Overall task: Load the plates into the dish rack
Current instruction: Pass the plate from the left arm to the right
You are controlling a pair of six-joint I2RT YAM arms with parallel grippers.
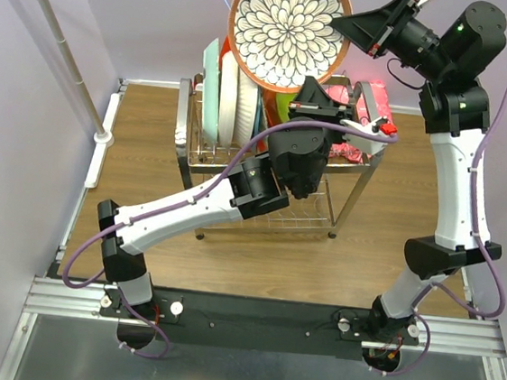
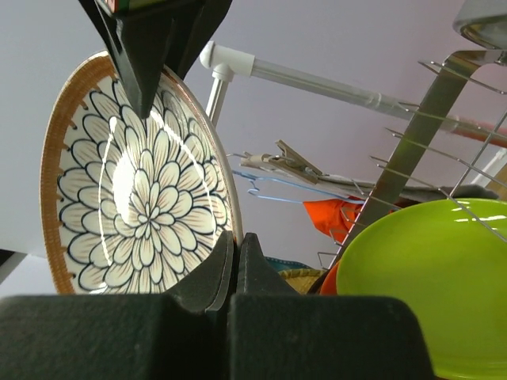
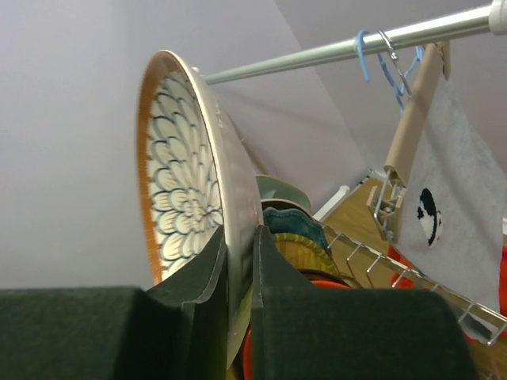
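Note:
A white-and-brown floral plate (image 1: 287, 26) hangs upright in the air above the dish rack (image 1: 348, 195). My left gripper (image 1: 313, 81) is shut on its lower rim, and the rim runs between the fingers (image 2: 235, 255) in the left wrist view. At the plate's right edge, my right gripper (image 1: 342, 24) is shut on the rim, both pads against the floral plate (image 3: 178, 182) around (image 3: 240, 245). Mint (image 1: 212, 81), white (image 1: 236, 97) and lime green (image 2: 420, 285) plates stand in the rack's upper slots. A teal plate (image 3: 289, 223) shows behind the held one.
A white clothes rail (image 1: 68, 53) stands at the left and runs across the back, with hangers (image 3: 388, 59) on its bar. A red cloth (image 1: 364, 106) lies on the rack's right side. Walls close in the wooden table at left and back.

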